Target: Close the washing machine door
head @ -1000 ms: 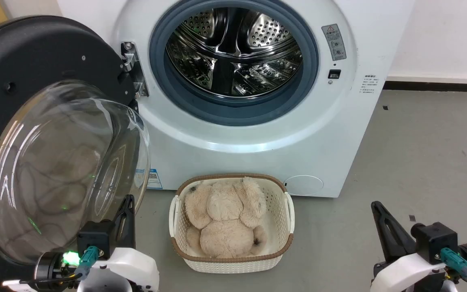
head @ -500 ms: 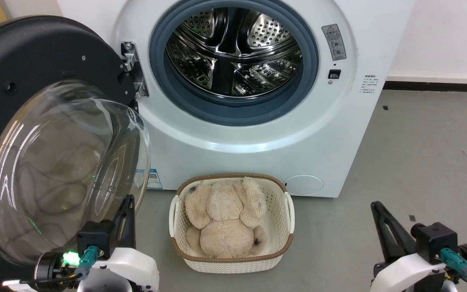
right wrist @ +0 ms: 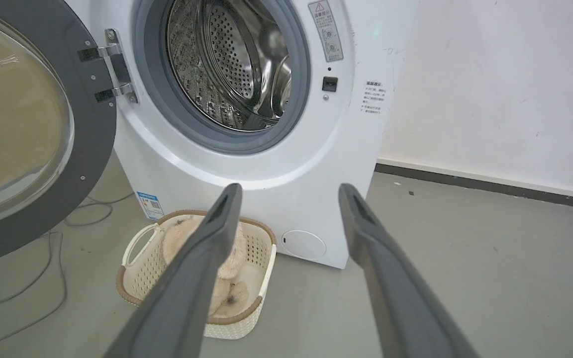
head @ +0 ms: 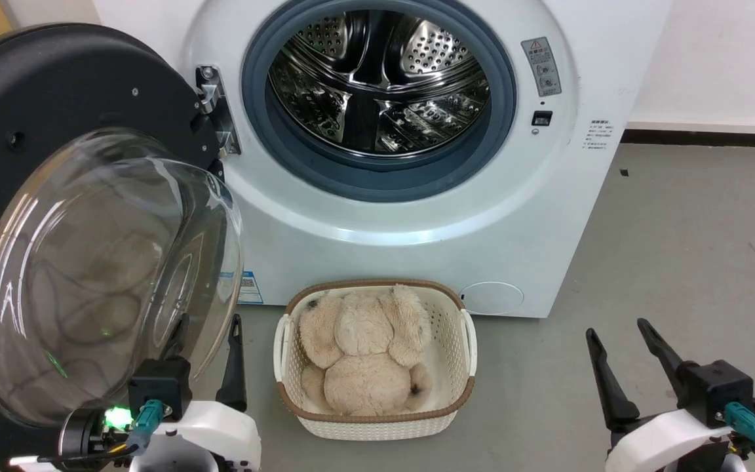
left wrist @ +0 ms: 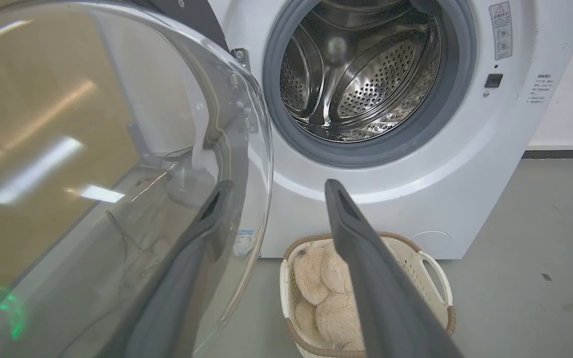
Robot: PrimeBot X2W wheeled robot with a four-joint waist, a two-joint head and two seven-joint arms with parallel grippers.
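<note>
1. Washing machine door (head: 56, 85): round and glossy black. It stands wide open on my left, hung from the metal hinge (head: 210, 98) at the left of the opening. Its clear glass bowl (head: 102, 262) bulges out toward me.
2. Washing machine (head: 417, 216): a white front loader straight ahead. The steel drum (head: 377, 78) is exposed inside the grey gasket (head: 377, 177), and there is a small blue label (head: 250, 288) low on the front.
3. Left gripper (head: 208, 326): low at my lower left, just beside the bottom edge of the glass bowl. Its fingers are spread apart and grip nothing. From the head camera I see one finger through the glass, and I cannot tell whether it touches.
4. Right gripper (head: 617, 331): at my lower right over the grey floor (head: 679, 249), well apart from the machine. Its fingers are spread wide and it is empty.
5. Basket (head: 459, 367): cream with a brown rim. It sits on the floor just in front of the machine, between my two grippers, with a beige plush toy (head: 364, 354) lying inside.
</note>
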